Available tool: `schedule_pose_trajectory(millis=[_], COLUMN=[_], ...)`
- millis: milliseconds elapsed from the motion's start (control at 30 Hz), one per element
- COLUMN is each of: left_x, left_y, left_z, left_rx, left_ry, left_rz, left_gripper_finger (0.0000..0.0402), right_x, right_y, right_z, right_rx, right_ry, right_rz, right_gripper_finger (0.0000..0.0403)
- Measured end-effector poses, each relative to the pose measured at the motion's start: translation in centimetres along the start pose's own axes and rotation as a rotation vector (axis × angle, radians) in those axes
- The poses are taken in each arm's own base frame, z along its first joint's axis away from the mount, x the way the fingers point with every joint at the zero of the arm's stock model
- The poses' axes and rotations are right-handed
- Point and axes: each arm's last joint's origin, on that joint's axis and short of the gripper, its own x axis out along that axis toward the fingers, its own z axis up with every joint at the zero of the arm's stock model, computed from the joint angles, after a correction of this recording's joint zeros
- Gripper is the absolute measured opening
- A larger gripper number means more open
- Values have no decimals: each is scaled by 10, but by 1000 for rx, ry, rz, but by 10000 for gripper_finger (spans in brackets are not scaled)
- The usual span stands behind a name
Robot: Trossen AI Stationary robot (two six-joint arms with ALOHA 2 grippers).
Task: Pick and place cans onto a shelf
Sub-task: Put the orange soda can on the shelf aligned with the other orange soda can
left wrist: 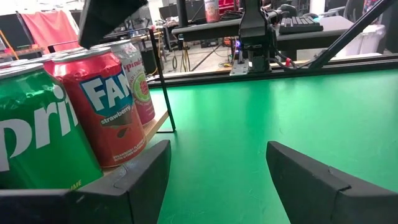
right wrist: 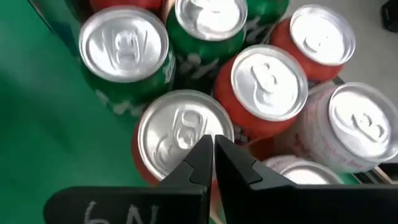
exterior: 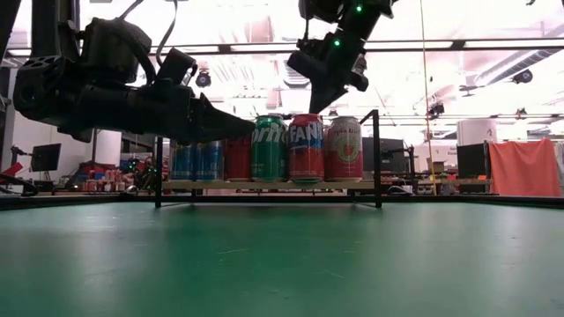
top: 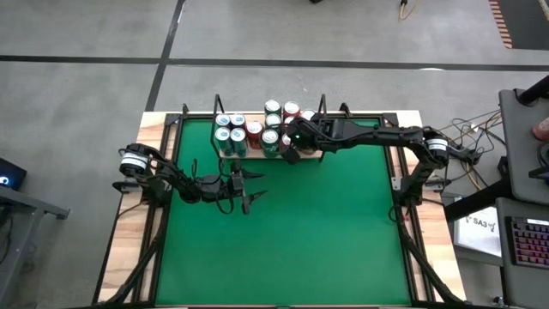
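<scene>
Cans [exterior: 291, 148] reading Sprite and Fanta crowd shelf [exterior: 264, 185]; right hand [right wrist: 213, 146] closed, left hand [left wrist: 217, 168] open.

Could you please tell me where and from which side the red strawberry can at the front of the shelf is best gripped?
Probably around the middle of its upright round body, from the open table side. The red strawberry can stands at the shelf front edge, with the green can close beside it and others behind, so little finger room shows between them. The open left gripper points along that front row, not at it.
</scene>
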Motion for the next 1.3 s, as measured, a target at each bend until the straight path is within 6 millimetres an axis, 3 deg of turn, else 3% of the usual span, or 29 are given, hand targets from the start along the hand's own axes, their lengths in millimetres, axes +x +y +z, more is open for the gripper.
schedule_pose_trajectory(millis=[933,1200,1300], left_x=[0,0,0], left_y=[1,1,1], left_z=[0,0,0], left_rx=[0,0,0], left_ry=[0,3,3], left_rz=[4,21,21], left_gripper_finger=[248,248,248], right_x=[-6,-18,-21], right_y=[-1,3,5], right_z=[-3,6,6], right_rx=[3,-7,-12], right_ry=[49,14,53], right_rz=[-22,22,146], right_gripper_finger=[9,9,9])
